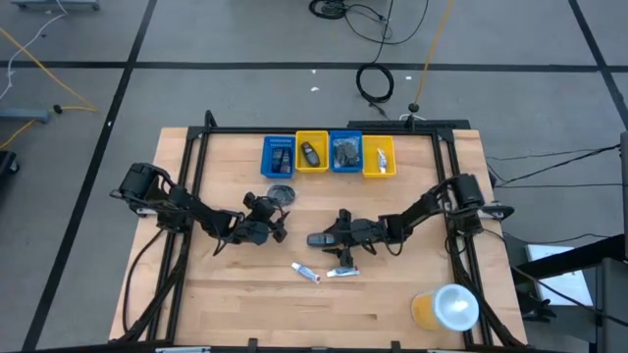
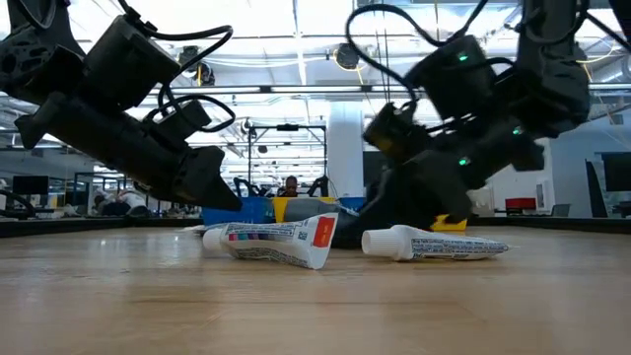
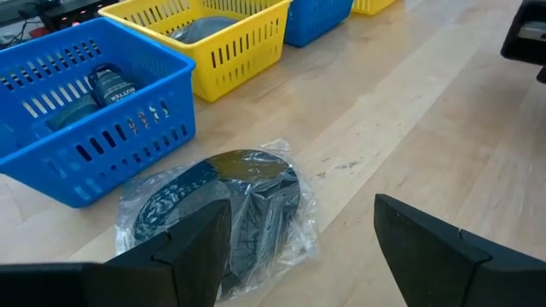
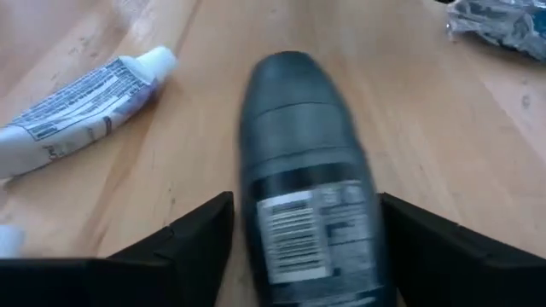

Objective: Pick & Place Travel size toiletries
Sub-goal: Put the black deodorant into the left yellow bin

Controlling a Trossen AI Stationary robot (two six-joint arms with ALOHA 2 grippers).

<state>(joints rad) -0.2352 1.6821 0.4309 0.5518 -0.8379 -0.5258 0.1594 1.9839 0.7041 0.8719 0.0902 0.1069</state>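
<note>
Two dark arms reach inward over a wooden table (image 1: 245,304), meeting near its middle; the left gripper (image 1: 276,224) hovers with fingers (image 3: 192,247) spread apart over a clear-wrapped dark round pouch (image 3: 226,209), which lies on the wood just in front of the blue bin (image 3: 94,128) and beside the yellow bin (image 3: 213,38); the right gripper (image 1: 329,238) has its fingers apart on either side of a dark roll-on bottle (image 4: 303,162) lying flat on the boards, not visibly clamped on it; two small white tubes lie just toward the near edge, both with white caps, the pair close but apart in the high view; four small bins line the far edge, blue (image 1: 279,155), yellow (image 1: 312,152), blue (image 1: 345,152) and yellow (image 1: 379,156), each holding dark or pale items too small to tell apart; a large yellow cup with a white lid (image 1: 446,308) stands at the near right corner, well apart from both grippers; bare wood stretches across the near left of the table and between the tubes and the near edge; a black frame rail (image 1: 324,130) borders the far side behind the bins.
</note>
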